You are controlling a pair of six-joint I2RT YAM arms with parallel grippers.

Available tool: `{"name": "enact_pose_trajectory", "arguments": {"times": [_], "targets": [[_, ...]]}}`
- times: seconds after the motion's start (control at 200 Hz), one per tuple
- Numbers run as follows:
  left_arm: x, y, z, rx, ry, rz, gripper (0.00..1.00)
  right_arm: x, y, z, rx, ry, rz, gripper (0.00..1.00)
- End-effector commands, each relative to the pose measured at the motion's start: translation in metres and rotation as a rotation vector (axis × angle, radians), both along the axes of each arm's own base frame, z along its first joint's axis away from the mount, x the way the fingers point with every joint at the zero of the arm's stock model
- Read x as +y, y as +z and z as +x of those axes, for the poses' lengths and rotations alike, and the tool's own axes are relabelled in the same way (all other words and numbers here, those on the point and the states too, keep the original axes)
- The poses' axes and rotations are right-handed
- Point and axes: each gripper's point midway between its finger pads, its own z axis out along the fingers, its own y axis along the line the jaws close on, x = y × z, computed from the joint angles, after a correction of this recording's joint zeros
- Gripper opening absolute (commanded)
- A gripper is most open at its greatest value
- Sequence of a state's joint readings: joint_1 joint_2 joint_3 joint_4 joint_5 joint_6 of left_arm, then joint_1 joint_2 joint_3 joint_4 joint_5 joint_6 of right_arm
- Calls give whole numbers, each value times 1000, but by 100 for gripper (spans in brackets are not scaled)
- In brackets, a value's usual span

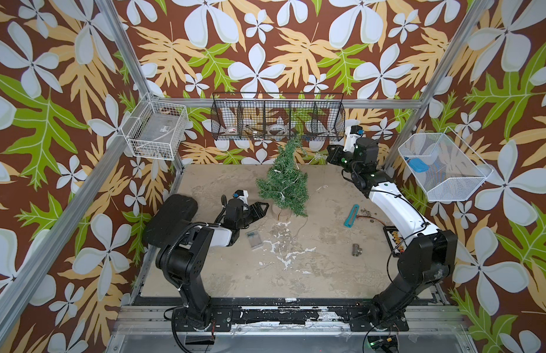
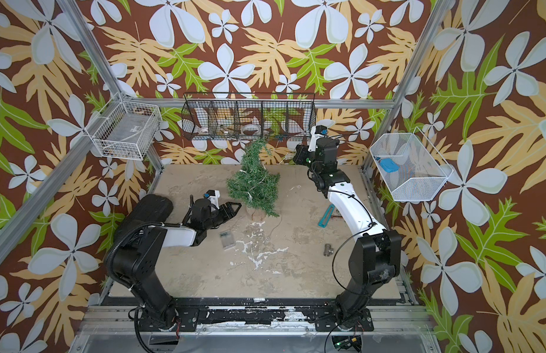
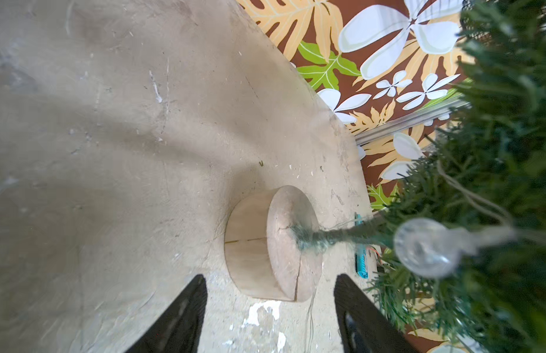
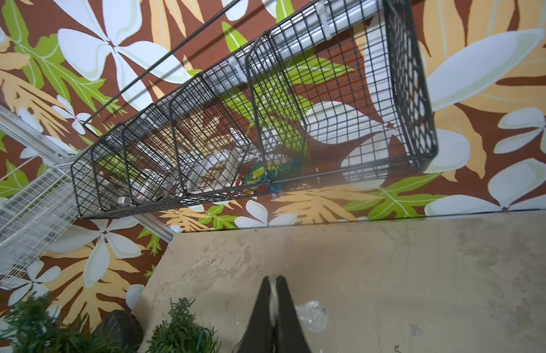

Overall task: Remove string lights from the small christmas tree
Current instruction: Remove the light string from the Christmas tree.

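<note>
Beige table (image 1: 311,275), small christmas tree (image 1: 282,183) upright mid-back, left arm (image 1: 223,235) low beside its wooden base (image 3: 274,244), jaws released and empty, right arm (image 1: 397,207) raised behind, jaws clenched on the string lights (image 4: 311,314), wire draped over the tree, battery box (image 1: 254,240) on the table.

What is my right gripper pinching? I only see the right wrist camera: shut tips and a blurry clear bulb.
Observer: Probably the string lights; the left wrist view shows another bulb, its wire caught in the small christmas tree's branches.
Operator: Where's the battery box?
Observer: In both top views the battery box lies on the table, close to the left arm.
Operator: And my other gripper?
Observer: The left gripper is open, right beside the tree's round wooden base.
</note>
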State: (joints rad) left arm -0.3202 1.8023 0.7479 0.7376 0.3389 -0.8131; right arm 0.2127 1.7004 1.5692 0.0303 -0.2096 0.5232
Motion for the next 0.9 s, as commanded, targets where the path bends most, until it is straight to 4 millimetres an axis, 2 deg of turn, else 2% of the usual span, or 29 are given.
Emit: {"name": "enact_pose_trajectory", "arguments": {"times": [0.0,0.105,0.32,0.52,0.691,0.781,0.896], "targets": [[-12,-9,7,33,-37,-25,69,2,3,1,-5,10,3,0],[-20,-23,13,70,-72,-29,67,0,3,-2,5,8,-10,0],[-25,-34,25,76,-98,34,63,-2,1,-13,4,11,-3,0],[-23,-48,27,108,-93,89,61,-13,-12,0,70,-36,-16,0],[-36,-53,27,126,-132,114,58,-18,-24,-3,115,-30,10,0],[-45,-62,25,140,-164,149,51,-21,-30,-7,115,-33,15,0],[-51,-74,24,171,-196,166,37,-25,-32,-12,125,-35,13,0]]}}
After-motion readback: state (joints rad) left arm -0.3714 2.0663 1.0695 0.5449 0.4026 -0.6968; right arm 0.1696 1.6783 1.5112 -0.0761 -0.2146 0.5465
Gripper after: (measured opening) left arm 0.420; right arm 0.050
